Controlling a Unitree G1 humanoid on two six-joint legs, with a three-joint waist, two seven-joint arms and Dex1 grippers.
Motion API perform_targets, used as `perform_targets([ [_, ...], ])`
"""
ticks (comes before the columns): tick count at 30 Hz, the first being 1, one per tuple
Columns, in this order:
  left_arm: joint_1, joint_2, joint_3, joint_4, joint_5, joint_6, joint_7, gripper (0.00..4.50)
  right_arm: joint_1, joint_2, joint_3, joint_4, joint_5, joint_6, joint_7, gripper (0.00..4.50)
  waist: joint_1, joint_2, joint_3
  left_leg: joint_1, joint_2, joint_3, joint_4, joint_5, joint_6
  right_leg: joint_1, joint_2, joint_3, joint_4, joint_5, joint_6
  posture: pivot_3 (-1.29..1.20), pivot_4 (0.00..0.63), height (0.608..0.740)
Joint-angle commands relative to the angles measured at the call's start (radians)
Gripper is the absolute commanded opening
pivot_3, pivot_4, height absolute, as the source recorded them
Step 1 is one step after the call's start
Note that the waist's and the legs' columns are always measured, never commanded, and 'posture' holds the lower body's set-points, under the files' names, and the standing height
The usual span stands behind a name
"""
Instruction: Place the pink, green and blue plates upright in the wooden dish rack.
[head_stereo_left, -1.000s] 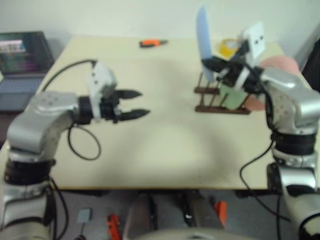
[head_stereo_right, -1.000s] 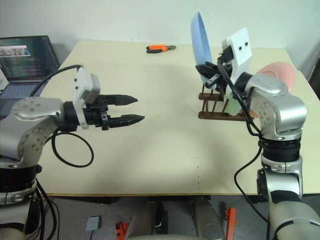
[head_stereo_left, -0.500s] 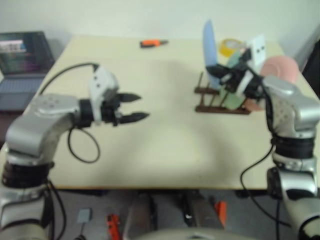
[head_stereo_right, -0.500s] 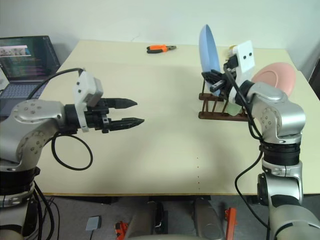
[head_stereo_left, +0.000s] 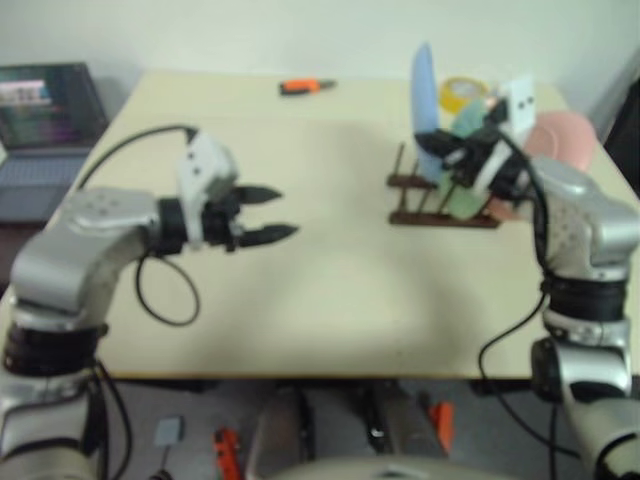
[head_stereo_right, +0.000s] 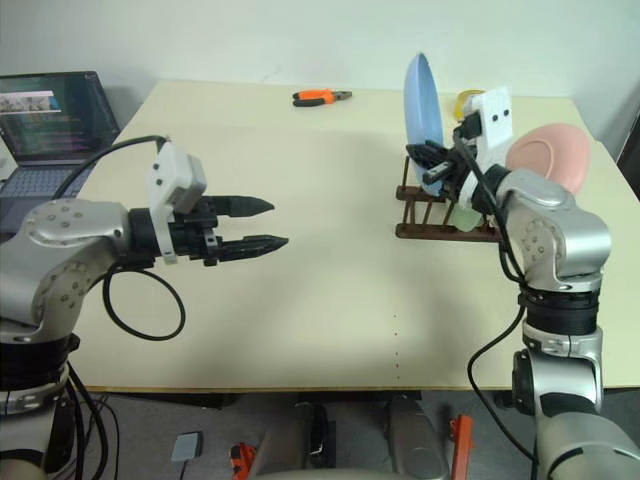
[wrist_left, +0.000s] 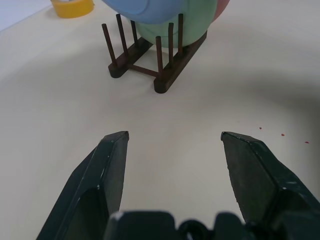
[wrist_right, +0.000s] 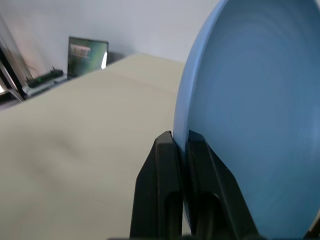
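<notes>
The light blue plate (head_stereo_right: 421, 96) stands on edge above the near-left end of the wooden dish rack (head_stereo_right: 432, 213), its lower rim close over the pegs. My right gripper (head_stereo_right: 424, 166) is shut on that lower rim; in the right wrist view both fingers (wrist_right: 166, 167) clamp the plate's edge (wrist_right: 250, 100). The mint green plate (wrist_left: 167, 24) stands upright in the rack just behind the blue one. Behind my right arm the pink plate (head_stereo_right: 548, 155) leans at the rack's far end. My left gripper (head_stereo_right: 264, 223) hovers open over the table's left half, far from the rack.
A yellow tape roll (head_stereo_right: 466, 100) sits behind the rack. Orange-handled pliers (head_stereo_right: 320, 97) lie at the table's far edge. An open laptop (head_stereo_right: 55, 115) stands off the table's left side. Bare tabletop (head_stereo_right: 330, 270) lies between the two grippers.
My right gripper has carried the blue plate to the right and a little down, closer over the rack, and turned it more upright. The left arm has stayed put.
</notes>
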Motion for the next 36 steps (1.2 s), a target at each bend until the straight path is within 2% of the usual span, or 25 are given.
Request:
perform_targets([
  [1,-0.014,0.012,0.006,-0.016,0.006,-0.012,0.005,3.23,-0.039,0.006,-0.035,-0.052,0.041,-0.025,-0.015,0.00,0.001,0.000,0.000,0.000,0.000,0.000,0.000,0.000,0.000,0.000,0.000,0.000,0.000,0.000,0.000,0.00,0.150,0.740],
  [23,-0.007,0.010,-0.001,-0.016,0.023,-0.012,0.002,3.23,0.039,0.009,-0.037,-0.048,0.093,-0.017,-0.056,0.00,0.001,0.000,0.000,0.000,0.000,0.000,0.000,0.000,0.000,0.000,0.000,0.000,0.000,0.000,0.000,0.00,0.150,0.740],
  [36,-0.015,0.015,-0.011,-0.014,0.032,-0.015,-0.008,3.23,0.081,-0.010,-0.011,-0.006,0.049,-0.046,-0.066,0.00,0.002,0.000,0.000,0.000,0.000,0.000,0.000,0.000,0.000,0.000,0.000,0.000,-0.001,-0.001,-0.001,0.00,0.150,0.740],
])
